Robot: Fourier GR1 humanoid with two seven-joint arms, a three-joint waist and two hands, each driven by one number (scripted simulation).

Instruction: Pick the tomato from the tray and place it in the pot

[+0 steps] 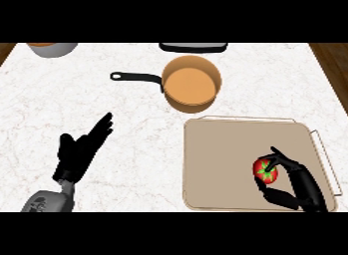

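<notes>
A red tomato [265, 170] with a green stem lies on the beige tray [235, 149], near its middle. My right hand [294, 182] curls round the tomato from the right, with fingers above and thumb below it. An orange pot [192, 83] with a black handle stands on the marble counter, just beyond the tray's far edge. At the lower left my left hand [81, 149] rests open over the counter, fingers pointing up and to the right.
A grey bowl [53, 48] shows at the counter's far left edge. A dark, flat object [193, 47] lies at the far edge, behind the pot. Wooden floor shows past both counter sides.
</notes>
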